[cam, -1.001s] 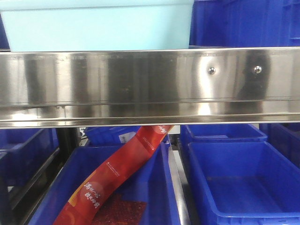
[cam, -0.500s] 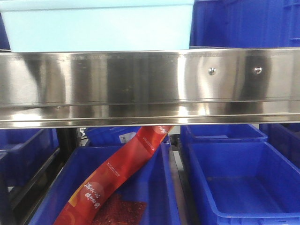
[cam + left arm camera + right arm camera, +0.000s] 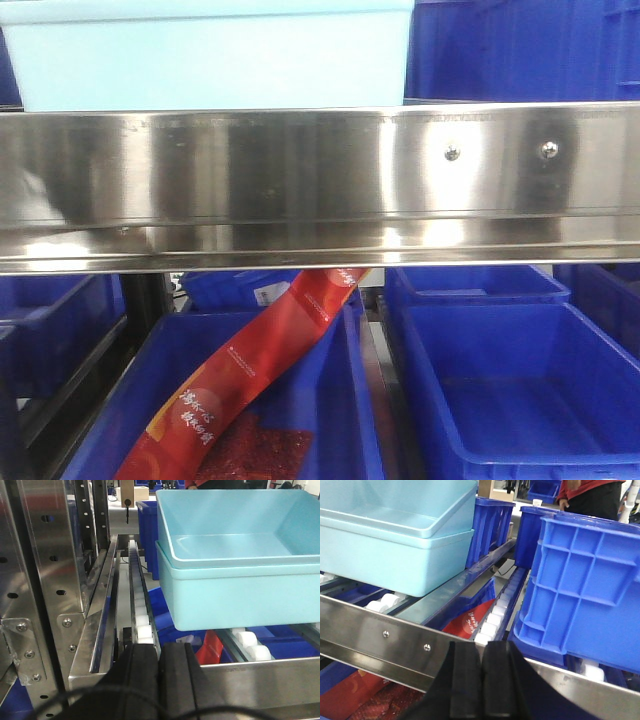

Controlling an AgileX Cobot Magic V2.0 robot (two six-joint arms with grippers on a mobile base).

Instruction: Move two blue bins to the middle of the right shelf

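Stainless steel shelf rail point(image 3: 320, 180) spans the front view. Behind its front edge sit two nested pale turquoise plastic bins point(image 3: 240, 565), with a ribbed dark blue plastic bin point(image 3: 585, 585) beside them toward the shelf's right end. Both the left hand point(image 3: 160, 680) and the right hand point(image 3: 482, 680) hang just before the rail, fingers pressed together, holding nothing. Below, a red snack packet point(image 3: 240, 380) leans in a lower blue bin point(image 3: 330, 420).

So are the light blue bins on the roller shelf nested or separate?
Nested: one light blue bin sits inside the other, both rims showing, empty inside.
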